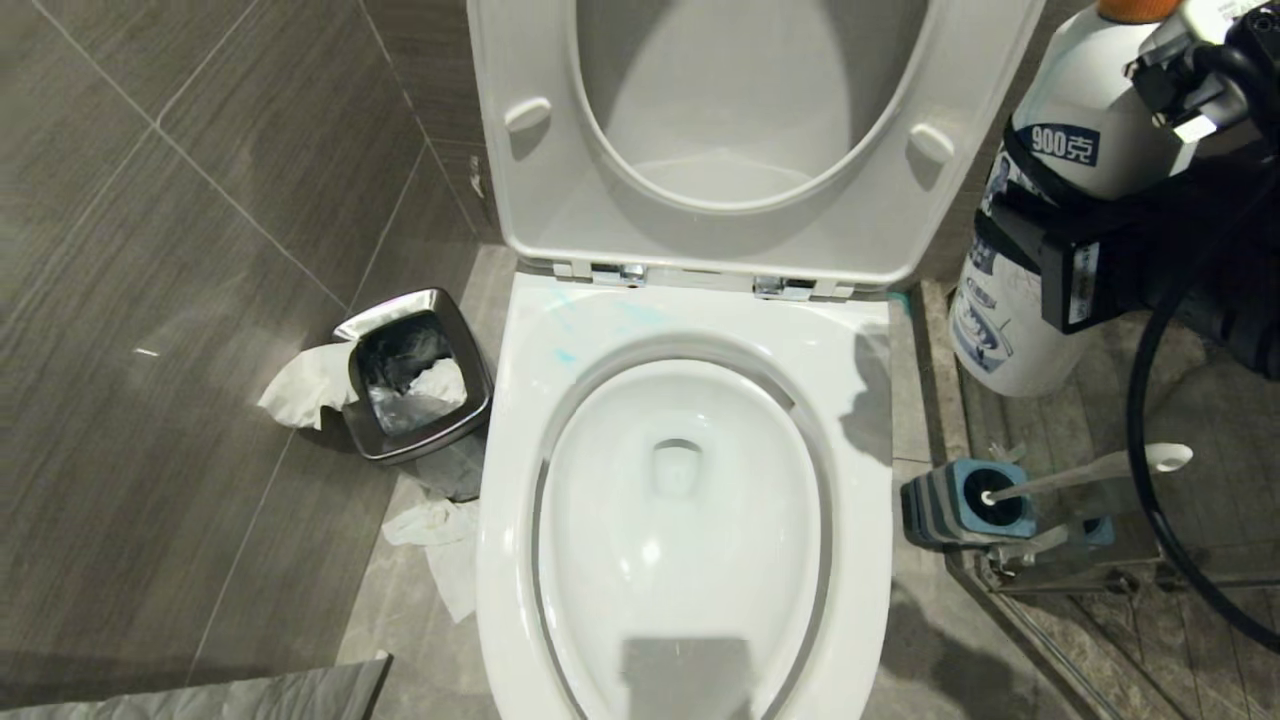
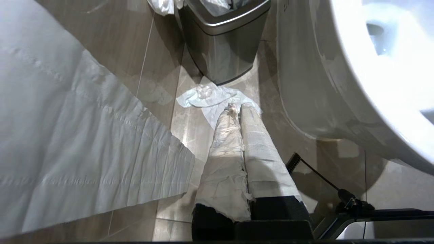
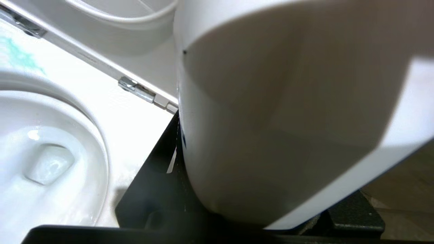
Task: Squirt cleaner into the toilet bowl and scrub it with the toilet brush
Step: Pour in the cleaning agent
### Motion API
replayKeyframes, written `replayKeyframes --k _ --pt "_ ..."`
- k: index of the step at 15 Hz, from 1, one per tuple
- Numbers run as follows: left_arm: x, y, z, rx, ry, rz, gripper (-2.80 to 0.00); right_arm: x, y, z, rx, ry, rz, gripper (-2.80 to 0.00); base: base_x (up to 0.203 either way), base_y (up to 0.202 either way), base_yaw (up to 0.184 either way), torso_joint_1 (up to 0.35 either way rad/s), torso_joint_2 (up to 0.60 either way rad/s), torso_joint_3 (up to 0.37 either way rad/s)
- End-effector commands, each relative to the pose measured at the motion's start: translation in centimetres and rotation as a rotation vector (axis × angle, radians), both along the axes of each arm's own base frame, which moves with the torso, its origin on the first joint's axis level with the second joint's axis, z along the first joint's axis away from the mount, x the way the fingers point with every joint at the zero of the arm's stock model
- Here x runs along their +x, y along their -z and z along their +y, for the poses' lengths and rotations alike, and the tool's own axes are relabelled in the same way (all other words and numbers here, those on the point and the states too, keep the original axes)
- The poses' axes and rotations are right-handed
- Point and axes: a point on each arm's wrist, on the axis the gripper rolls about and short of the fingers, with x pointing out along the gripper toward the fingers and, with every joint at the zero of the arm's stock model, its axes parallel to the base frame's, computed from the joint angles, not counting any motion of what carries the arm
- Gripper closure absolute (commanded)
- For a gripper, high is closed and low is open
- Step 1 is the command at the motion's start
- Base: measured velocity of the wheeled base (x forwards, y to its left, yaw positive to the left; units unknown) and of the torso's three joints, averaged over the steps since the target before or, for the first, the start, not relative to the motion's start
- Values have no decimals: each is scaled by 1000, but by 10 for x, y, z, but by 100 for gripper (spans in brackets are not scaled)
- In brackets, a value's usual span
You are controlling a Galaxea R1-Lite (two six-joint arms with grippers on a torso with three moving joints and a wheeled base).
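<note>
The white toilet bowl (image 1: 860,480) fills the middle of the head view, with its seat and lid raised. Thin turquoise streaks of cleaner (image 1: 565,355) lie on the back left of the rim, also seen as cleaner (image 3: 20,57). To the right of the bowl and above it, my right gripper (image 1: 1045,240) is shut on a white cleaner bottle (image 1: 1080,120) with an orange cap. That bottle (image 3: 271,118) fills the right wrist view between the black fingers. The toilet brush (image 1: 1090,473) stands in its striped holder (image 1: 940,515) on the floor at the right. My left gripper (image 2: 237,110) is shut and hangs low beside the bowl (image 2: 356,74).
A steel waste bin (image 1: 415,385) stands left of the toilet, with tissues (image 1: 300,390) and more tissue (image 1: 440,545) on the floor. A black cable (image 1: 1140,440) loops past the brush. A metal rail (image 1: 1050,575) runs in front of the holder. A white sheet (image 2: 67,142) lies at the left.
</note>
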Motion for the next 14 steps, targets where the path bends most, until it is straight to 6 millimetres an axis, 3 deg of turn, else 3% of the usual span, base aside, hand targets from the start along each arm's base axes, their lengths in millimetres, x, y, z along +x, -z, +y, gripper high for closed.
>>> replayKeyframes --k 1,10,14 --pt "0 0 0 1 1 3 0 3 0 10 -11 -3 7 0 0 0 0 3 10 185" --pt "0 0 0 -2 0 3 0 5 2 18 -32 90 32 0 0 0 0 4 3 200" --pt "0 0 0 -2 -2 3 0 17 8 29 -51 92 52 0 0 0 0 2 -1 181"
